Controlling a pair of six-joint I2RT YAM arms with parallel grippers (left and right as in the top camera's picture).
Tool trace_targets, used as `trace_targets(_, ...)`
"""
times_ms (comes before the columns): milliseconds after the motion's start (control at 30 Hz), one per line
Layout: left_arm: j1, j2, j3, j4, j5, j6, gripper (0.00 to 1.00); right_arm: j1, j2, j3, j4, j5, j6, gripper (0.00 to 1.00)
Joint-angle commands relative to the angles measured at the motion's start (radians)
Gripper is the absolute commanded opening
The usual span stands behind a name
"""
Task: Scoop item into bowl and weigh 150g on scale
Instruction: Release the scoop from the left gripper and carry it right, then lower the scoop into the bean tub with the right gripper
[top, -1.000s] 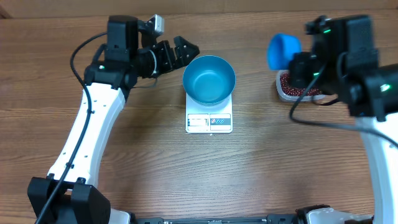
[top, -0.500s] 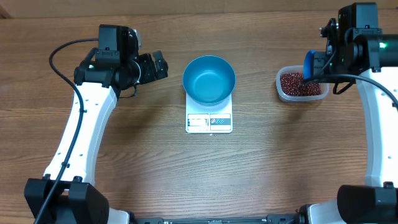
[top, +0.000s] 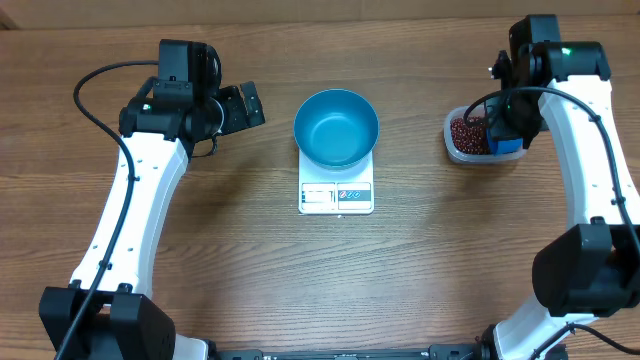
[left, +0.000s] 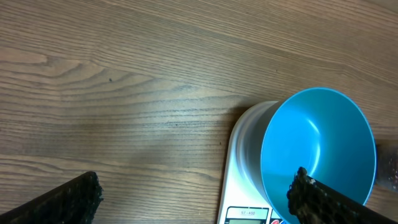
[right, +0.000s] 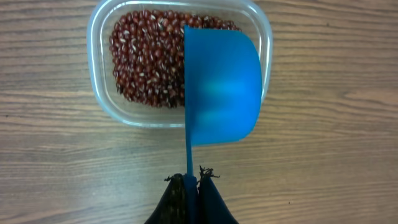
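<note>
Gripping scoop (right: 221, 87), right claw (right: 191, 180), beans (right: 146, 65) just beyond

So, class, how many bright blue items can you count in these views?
2: the bowl standing on the scale, and the scoop held by the right gripper at the tub of beans.
</note>
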Motion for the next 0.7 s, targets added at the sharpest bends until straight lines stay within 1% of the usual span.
trace_targets(0, 0.002, -0.013, 0.018, -0.002, -0.014, 0.026, 0.99, 0.001, 0.013, -0.001, 0.007, 0.017, -0.028, 0.04)
trace_targets(200, 0.002, -0.013, 0.018, -0.002, -0.014, 0.026, 0.99, -0.002, 0.023, -0.002, 0.045, 0.017, -0.030, 0.04)
trace_targets(400, 0.002, -0.013, 0.018, -0.002, -0.014, 0.026, 1.00, -0.007, 0.025, -0.002, 0.047, 0.017, -0.030, 0.04)
trace_targets(467, 0.002, -0.013, 0.018, -0.002, -0.014, 0.026, 1.00, -0.007, 0.025, -0.002, 0.048, 0.017, -0.030, 0.15)
trace_targets(533, 0.002, -0.013, 0.018, -0.002, -0.014, 0.026, 0.99, -0.007, 0.025, -0.002, 0.050, 0.017, -0.029, 0.21)
trace_targets(667, 0.002, -0.013, 0.018, -0.002, -0.014, 0.026, 1.00, -0.007, 0.025, -0.002, 0.052, 0.017, -0.026, 0.31)
